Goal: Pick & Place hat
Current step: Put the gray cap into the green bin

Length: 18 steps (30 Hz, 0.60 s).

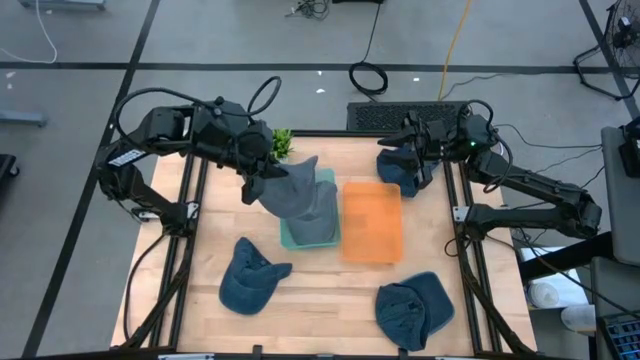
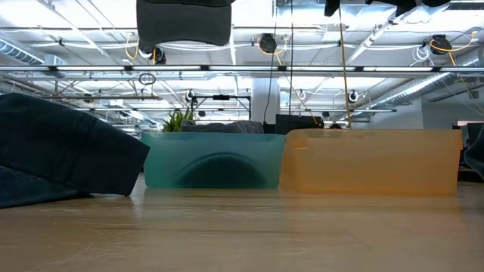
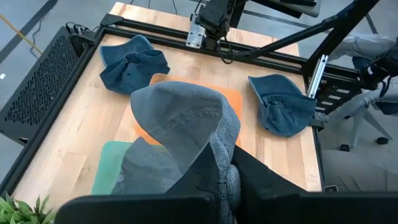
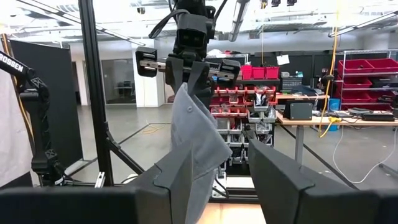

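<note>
Surface: pale wooden table (image 1: 300, 310), visible grain, framed by dark metal rails; grey workshop floor with cables around it.

I take the orange bin (image 1: 372, 222) as landmark and list from the near edge back.

Item 1. Blue denim cap (image 1: 250, 276), near edge, on the left-arm side of the orange bin. Soft, crumpled, brim showing. In the low view it fills the near left as a dark slope; from above its full outline shows.

Item 2. Second denim cap (image 1: 413, 310), near edge, on the right-arm side of the bin, folded on itself.

Item 3. Orange bin, translucent plastic, rectangular with rounded corners. The low view shows its side wall (image 2: 374, 160), which the overhead picture cannot.

Item 4. Teal bin (image 1: 298, 240), same shape, touching the orange bin on its left-arm side. I see a dark curved shape through its wall only in the low view.

Item 5. Grey hat (image 1: 298, 192), the task piece, hanging above the teal bin. Left gripper (image 1: 262, 172) has its jaws clamped together on the fabric; the left wrist view shows the cloth bunched between the fingers (image 3: 205, 180).

Item 6. Third denim cap (image 1: 402, 172), far corner beyond the orange bin, beneath the right gripper (image 1: 420, 150). Its jaws grip nothing.

Item 7. Small green plant (image 1: 282, 143), far edge.
</note>
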### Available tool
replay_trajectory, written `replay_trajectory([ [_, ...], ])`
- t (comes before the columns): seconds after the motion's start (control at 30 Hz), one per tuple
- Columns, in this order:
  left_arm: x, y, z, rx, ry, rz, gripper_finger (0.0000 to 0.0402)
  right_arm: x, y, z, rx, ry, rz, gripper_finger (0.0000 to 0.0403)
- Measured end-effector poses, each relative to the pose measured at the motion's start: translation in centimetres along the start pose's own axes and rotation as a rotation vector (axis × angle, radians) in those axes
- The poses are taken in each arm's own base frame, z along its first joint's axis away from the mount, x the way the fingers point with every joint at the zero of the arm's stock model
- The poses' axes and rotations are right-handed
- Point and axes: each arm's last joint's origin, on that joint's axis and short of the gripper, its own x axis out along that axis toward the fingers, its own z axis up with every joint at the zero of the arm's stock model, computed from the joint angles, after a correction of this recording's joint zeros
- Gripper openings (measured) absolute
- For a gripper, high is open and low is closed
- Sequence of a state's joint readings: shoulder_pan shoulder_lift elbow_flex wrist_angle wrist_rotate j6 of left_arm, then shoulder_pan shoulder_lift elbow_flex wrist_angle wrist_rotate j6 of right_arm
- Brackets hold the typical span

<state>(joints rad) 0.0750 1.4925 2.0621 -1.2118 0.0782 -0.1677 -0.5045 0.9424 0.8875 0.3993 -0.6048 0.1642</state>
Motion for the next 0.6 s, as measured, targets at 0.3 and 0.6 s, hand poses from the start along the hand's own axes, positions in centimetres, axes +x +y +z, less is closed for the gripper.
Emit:
replay_trajectory([
  [0.3,0.00,-0.31,-0.06,-0.018,0.002,-0.011,0.0015,0.00,0.00,0.00,0.000,0.000,0.000,0.0141],
  [0.6,0.01,-0.35,0.25,-0.039,-0.030,-0.014,0.0015,0.00,0.00,0.00,-0.045,0.000,-0.001,0.0141],
])
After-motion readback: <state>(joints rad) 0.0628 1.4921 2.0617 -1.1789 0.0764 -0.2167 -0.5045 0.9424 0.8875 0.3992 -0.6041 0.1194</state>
